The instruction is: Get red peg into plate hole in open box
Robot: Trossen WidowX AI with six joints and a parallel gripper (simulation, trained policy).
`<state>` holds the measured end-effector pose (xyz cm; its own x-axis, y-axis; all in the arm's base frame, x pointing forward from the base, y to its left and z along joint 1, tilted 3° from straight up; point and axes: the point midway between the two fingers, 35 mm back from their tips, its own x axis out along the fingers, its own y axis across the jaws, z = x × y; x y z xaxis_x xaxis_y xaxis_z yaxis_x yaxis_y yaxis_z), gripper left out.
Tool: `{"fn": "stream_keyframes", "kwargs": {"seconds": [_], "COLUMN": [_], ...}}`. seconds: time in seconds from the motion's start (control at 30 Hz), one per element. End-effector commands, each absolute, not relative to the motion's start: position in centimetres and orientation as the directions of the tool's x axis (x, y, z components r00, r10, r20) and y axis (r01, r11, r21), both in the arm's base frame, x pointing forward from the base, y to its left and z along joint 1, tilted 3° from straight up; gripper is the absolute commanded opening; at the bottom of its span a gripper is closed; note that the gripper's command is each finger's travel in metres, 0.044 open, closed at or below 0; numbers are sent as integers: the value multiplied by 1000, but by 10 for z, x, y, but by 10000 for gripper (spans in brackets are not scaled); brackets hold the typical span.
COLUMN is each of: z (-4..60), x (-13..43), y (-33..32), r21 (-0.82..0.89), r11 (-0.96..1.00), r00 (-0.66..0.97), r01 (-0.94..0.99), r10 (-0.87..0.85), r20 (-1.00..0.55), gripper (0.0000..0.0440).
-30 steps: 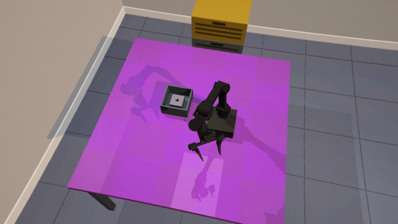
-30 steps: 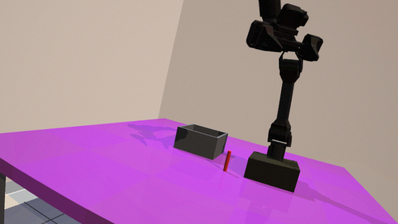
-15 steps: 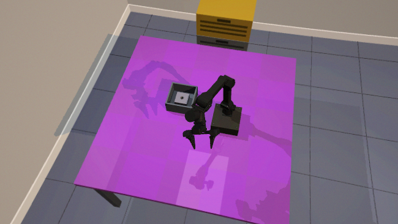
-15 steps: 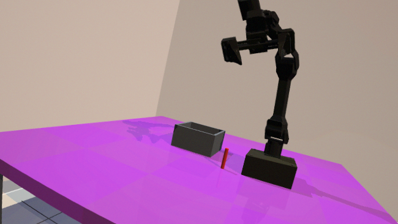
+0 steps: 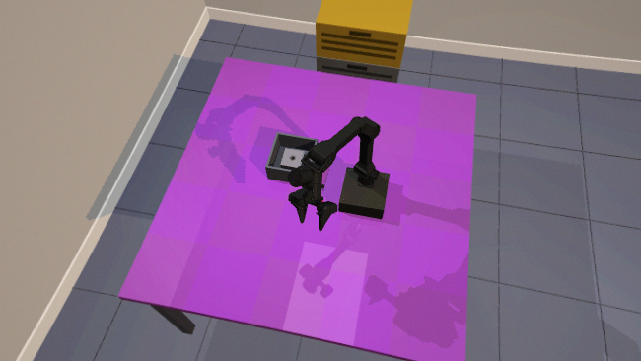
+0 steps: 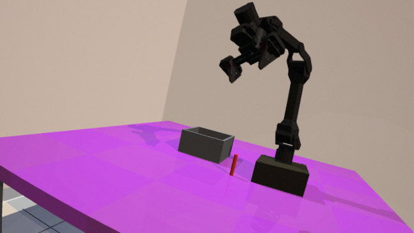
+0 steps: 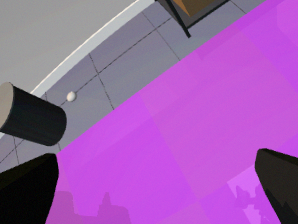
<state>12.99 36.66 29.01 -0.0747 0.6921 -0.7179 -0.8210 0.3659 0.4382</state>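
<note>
Peg (image 6: 234, 165) stands on tabletop (image 5: 237, 217) (image 6: 127, 165) (image 7: 215, 100) near box (image 5: 278, 174) (image 6: 200, 146), outside it; jaws (image 5: 312, 226) (image 6: 246, 76) wide open, nothing held. Grasp, lowering, insertion all left.

Plain room corner with a magenta table (image 5: 237, 217) (image 6: 127, 178) (image 7: 210, 100).
Beige walls (image 5: 89, 74) (image 6: 79, 63) met a blue-gray tiled floor (image 5: 542, 222) (image 6: 41, 219) (image 7: 120, 65) along a pale baseboard (image 5: 493, 51) (image 7: 85, 50). A yellow-fronted cabinet (image 5: 365, 17) stood behind the table; a dark cylinder (image 7: 37, 117) and small white ball (image 7: 71, 96) were nearby. Light cast shadows across the tabletop.
</note>
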Motion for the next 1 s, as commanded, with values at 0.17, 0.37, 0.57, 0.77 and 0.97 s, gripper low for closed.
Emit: {"fn": "stream_keyframes", "kwargs": {"seconds": [0.17,0.37,0.57,0.77,0.97], "z": [269,253,235,216,196], "x": [158,173,183,189,191], "y": [329,303,275,248,220], "r21": [466,456,422,364,282], "r11": [623,756,858,926,956], "r00": [19,60,84,90,76], "r01": [-629,-470,-292,-105,83], "r10": [611,542,462,373,276], "r20": [-791,-838,-883,-923,-958], "gripper": [440,440,440,440,440]}}
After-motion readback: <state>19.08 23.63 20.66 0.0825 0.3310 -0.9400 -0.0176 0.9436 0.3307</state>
